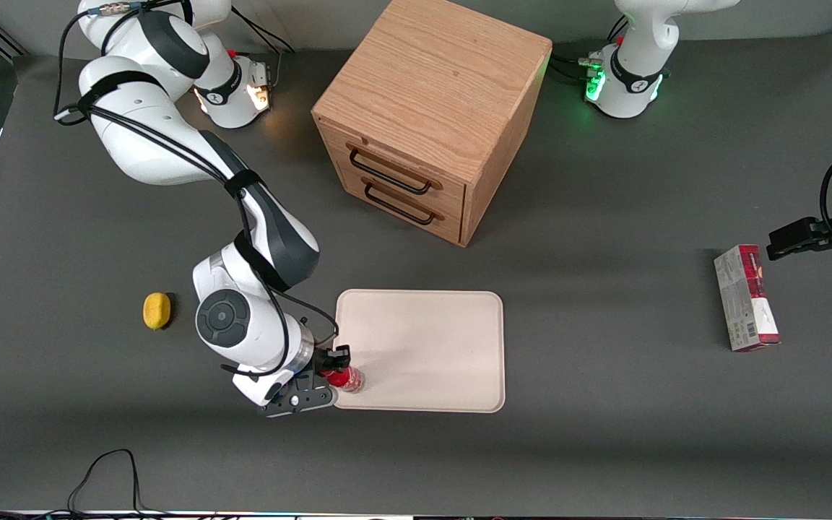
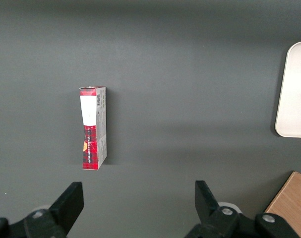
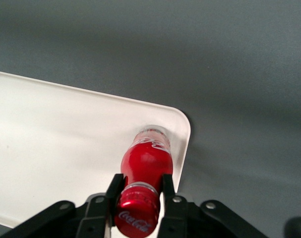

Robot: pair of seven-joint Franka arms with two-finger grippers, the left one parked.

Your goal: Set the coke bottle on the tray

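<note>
Grey table (image 1: 604, 433), cream tray (image 1: 430, 339), wooden drawer cabinet (image 1: 430, 108), carton (image 1: 744, 296), yellow sponge (image 1: 157, 310)

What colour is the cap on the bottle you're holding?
Red with white Coca-Cola script, clearest in the right wrist view: the cap tops the coke bottle clamped in the tool.

The front view is looking down from high over the table, facing the robots. The right wrist view is looking closely down past the gripper (image 3: 140, 198) at the tray (image 3: 51, 134); the left wrist view is sharing that tray's (image 2: 294, 94) edge.
</note>
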